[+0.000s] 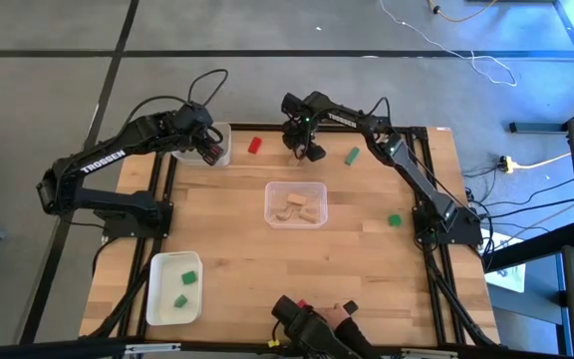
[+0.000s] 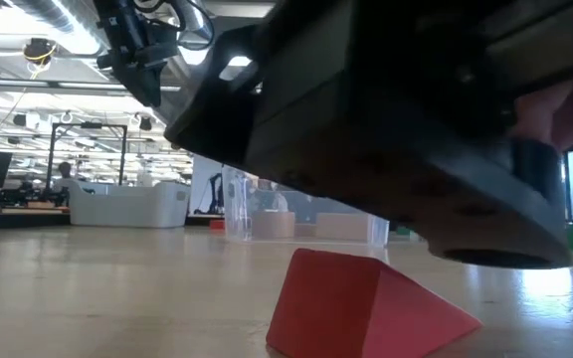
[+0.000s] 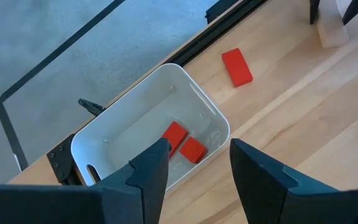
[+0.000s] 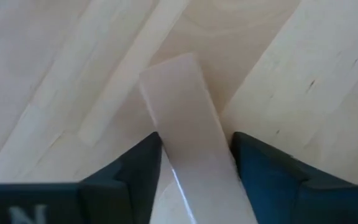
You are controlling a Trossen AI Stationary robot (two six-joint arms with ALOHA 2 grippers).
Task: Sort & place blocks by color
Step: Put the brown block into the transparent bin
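My right gripper point(image 1: 309, 150) is at the table's far middle, closing on a long light-wood block point(image 4: 185, 118). My left gripper point(image 3: 197, 149) is open and empty above the white tray point(image 3: 104, 143) at the far left corner, where two red blocks point(image 3: 184, 142) lie. Another red block point(image 1: 255, 146) lies flat on the table between the two grippers. Green blocks point(image 1: 352, 155) point(image 1: 395, 219) lie on the table's right half. In the low view a red wedge block point(image 2: 366, 303) rests on the near edge. My right gripper is closing on the light-wood block with its two fingers, one on each long side point(image 4: 160, 134). The fingers come from above, pointing down, and the block is between their tips. Whether it touches the table I cannot tell.
A clear tray point(image 1: 270, 189) at the table's middle holds light-wood blocks. A white tray point(image 1: 157, 299) at the near left holds two green blocks. A dark device point(image 2: 396, 119) in a person's hand point(image 2: 565, 109) is at the near edge and fills most of the low view.
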